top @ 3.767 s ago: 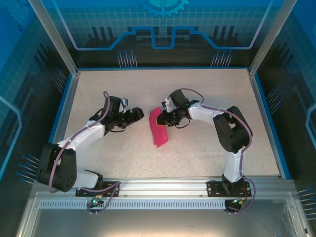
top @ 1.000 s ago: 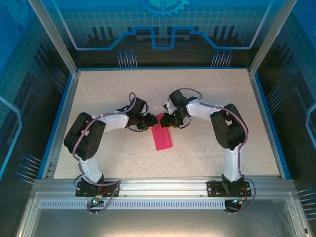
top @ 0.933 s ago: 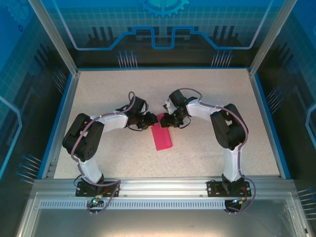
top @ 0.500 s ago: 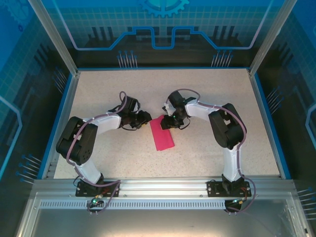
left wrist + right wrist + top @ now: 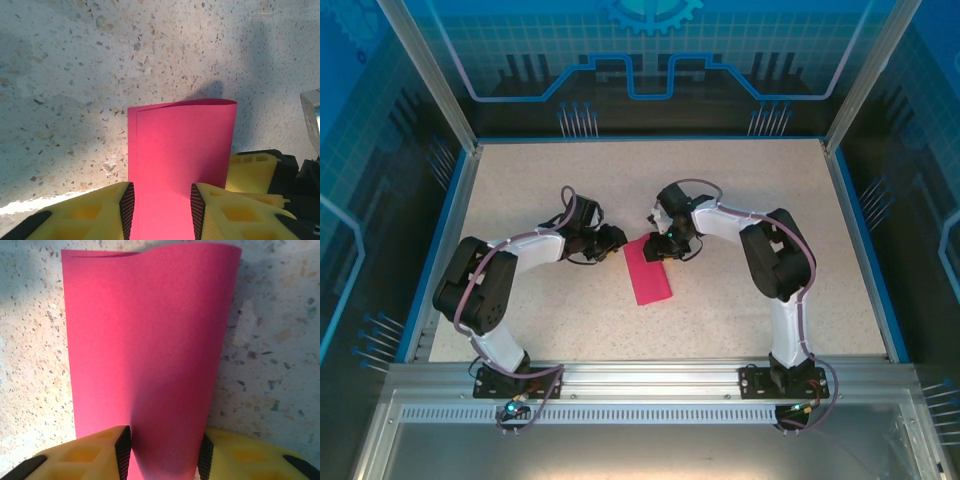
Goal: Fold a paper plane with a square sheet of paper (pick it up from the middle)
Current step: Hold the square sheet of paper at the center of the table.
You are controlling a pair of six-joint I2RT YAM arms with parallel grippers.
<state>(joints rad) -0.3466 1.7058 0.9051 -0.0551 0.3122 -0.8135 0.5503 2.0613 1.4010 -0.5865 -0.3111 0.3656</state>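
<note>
The square sheet of paper [image 5: 652, 275] is magenta-pink, folded in half into a long rectangle, and lies flat mid-table. My left gripper [image 5: 617, 240] stands just left of its far end. In the left wrist view the sheet [image 5: 180, 150] runs between the left gripper's [image 5: 162, 210] separated pads, its two layers slightly offset along the left edge. My right gripper [image 5: 657, 247] is over the same far end from the right. In the right wrist view the sheet [image 5: 150, 340] bulges a little between the right gripper's [image 5: 164, 452] parted pads. The paper plane is out of view.
The speckled table [image 5: 740, 180] is ringed by a blue rim [image 5: 865, 250] and clear walls. Both arms reach in from the near rail [image 5: 640, 385], elbows out to either side, and meet at the paper's far end.
My left gripper has drawn back a little to the left from the paper's far end. The right gripper's jaws have widened slightly. The paper lies a bit flatter.
</note>
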